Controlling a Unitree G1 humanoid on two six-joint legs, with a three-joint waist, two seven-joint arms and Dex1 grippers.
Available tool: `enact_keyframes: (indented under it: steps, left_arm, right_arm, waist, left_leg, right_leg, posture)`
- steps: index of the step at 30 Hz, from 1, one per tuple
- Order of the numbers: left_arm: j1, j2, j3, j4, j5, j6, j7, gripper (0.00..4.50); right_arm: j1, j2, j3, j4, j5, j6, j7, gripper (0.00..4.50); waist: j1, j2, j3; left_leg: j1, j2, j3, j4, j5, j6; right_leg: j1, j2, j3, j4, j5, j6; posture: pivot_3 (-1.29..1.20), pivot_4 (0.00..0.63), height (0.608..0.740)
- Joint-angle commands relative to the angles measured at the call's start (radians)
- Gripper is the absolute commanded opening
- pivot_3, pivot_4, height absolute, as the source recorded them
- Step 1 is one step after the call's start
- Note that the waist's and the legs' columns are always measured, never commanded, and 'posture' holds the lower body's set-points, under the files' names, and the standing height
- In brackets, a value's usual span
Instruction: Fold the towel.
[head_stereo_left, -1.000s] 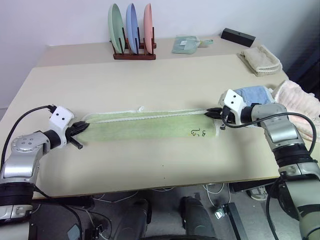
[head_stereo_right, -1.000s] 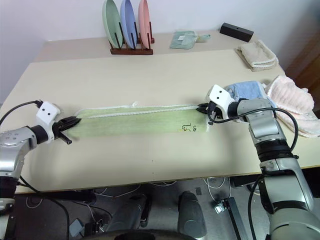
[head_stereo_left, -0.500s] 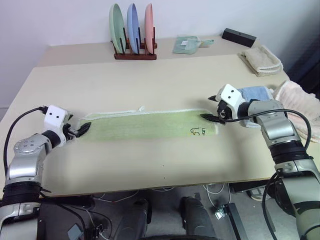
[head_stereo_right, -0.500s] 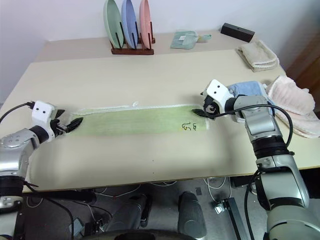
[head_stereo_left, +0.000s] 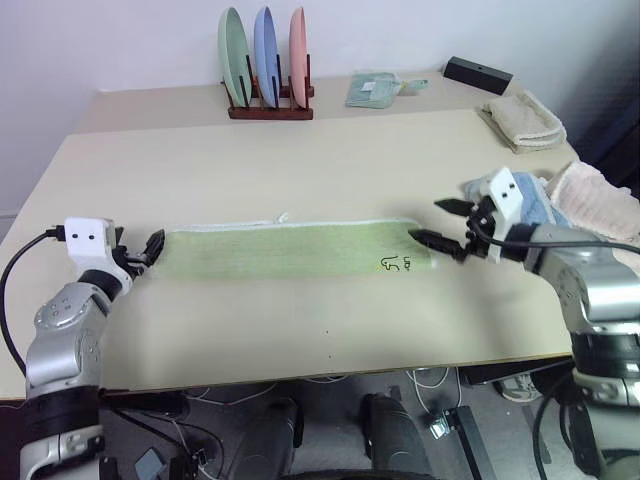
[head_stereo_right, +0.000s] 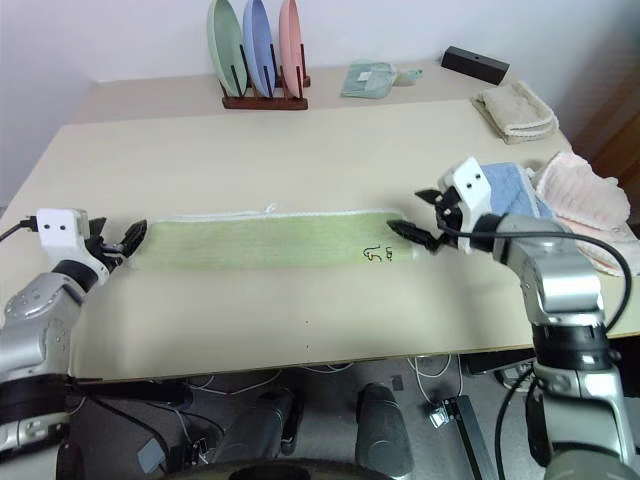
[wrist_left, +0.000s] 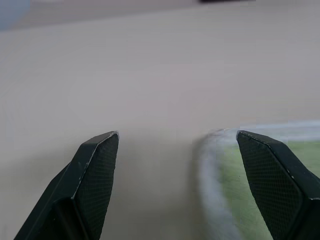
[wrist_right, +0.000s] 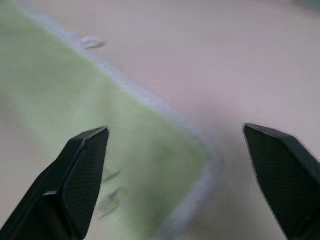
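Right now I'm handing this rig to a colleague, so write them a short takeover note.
Left gripper: open, empty, just off the towel's left end.
Right gripper: open, empty, at its right end.
The towel lies flat on the table as a long narrow strip, logo near the right end.
Done: lengthwise fold, judging by the strip shape.
Left: fold it end to end.

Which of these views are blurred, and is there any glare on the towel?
Right wrist view: towel smeared, logo unreadable. Left wrist view: fingertips crisp, towel edge soft. Left eye view: sharp, even light, no glare, logo legible.
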Motion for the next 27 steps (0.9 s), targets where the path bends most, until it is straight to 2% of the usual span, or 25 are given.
enact_keyframes:
  steps: [1,7,10,12,18,23,26,27]
  left_arm:
    - [0.046,0.01,-0.024,-0.191,-0.028,0.012,-0.035,3.87]
    - [0.012,-0.037,-0.286,-0.394,-0.056,0.059,-0.134,3.87]
    - [-0.021,-0.076,-0.465,-0.415,-0.025,0.047,-0.196,3.87]
    - [-0.043,-0.094,-0.528,-0.398,-0.01,0.04,-0.218,3.87]
    - [-0.085,-0.131,-0.578,-0.358,-0.005,0.029,-0.244,3.87]
    - [-0.078,-0.134,-0.577,-0.347,0.005,0.016,-0.253,3.87]
    - [-0.063,-0.133,-0.576,-0.354,0.01,0.013,-0.252,3.87]
    - [-0.056,-0.131,-0.574,-0.36,0.011,0.013,-0.251,3.87]
  right_arm:
    - [0.099,0.045,-0.115,-0.173,0.15,0.173,-0.082,4.46]
    - [0.275,0.182,-0.222,-0.356,0.313,0.389,-0.273,4.46]
    - [0.302,0.313,-0.271,-0.378,0.346,0.488,-0.439,4.46]
    - [0.285,0.404,-0.3,-0.383,0.357,0.524,-0.542,4.46]
    - [0.116,0.639,-0.446,-0.275,0.399,0.582,-0.808,4.46]
    - [-0.013,0.709,-0.528,-0.152,0.402,0.546,-0.95,4.46]
    - [-0.055,0.713,-0.539,-0.096,0.4,0.51,-1.004,3.58]
    - [-0.058,0.708,-0.534,-0.092,0.406,0.507,-1.009,3.1]
  waist:
    - [0.002,0.0,0.0]
    - [0.026,0.0,-0.001]
    - [0.023,-0.001,-0.002]
    - [0.018,0.0,-0.002]
    - [0.013,0.0,-0.003]
    - [0.013,0.001,-0.003]
    - [0.013,0.001,-0.003]
    - [0.013,0.001,-0.003]
  left_leg:
    - [0.0,0.0,0.0,0.0,0.0,0.0]
    - [0.0,0.0,0.002,0.003,0.0,0.0]
    - [0.001,0.0,0.002,0.002,0.0,0.0]
    - [0.001,0.0,0.002,0.001,0.0,0.0]
    - [0.002,0.002,0.002,0.0,0.0,0.0]
    - [0.002,0.002,0.002,0.0,0.0,0.0]
    - [0.002,0.002,0.002,0.001,0.0,0.0]
    - [0.002,0.002,0.002,0.0,0.0,0.0]
  right_leg:
    - [0.0,0.0,0.0,0.0,0.0,0.0]
    - [0.003,0.0,0.001,-0.002,0.0,0.0]
    - [0.003,0.001,0.001,-0.002,0.0,0.0]
    - [0.002,0.001,0.001,-0.002,0.0,0.0]
    - [0.002,0.004,0.002,-0.002,0.0,0.0]
    - [0.002,0.004,0.002,-0.002,0.0,0.0]
    - [0.002,0.004,0.002,-0.002,0.0,0.0]
    - [0.002,0.004,0.002,-0.002,0.0,0.0]
  posture:
    - [0.0,0.15,0.74]
    - [0.0,0.15,0.74]
    - [0.0,0.15,0.74]
    - [0.0,0.15,0.74]
    - [0.0,0.15,0.74]
    - [0.0,0.15,0.74]
    - [0.0,0.15,0.74]
    - [0.0,0.15,0.74]
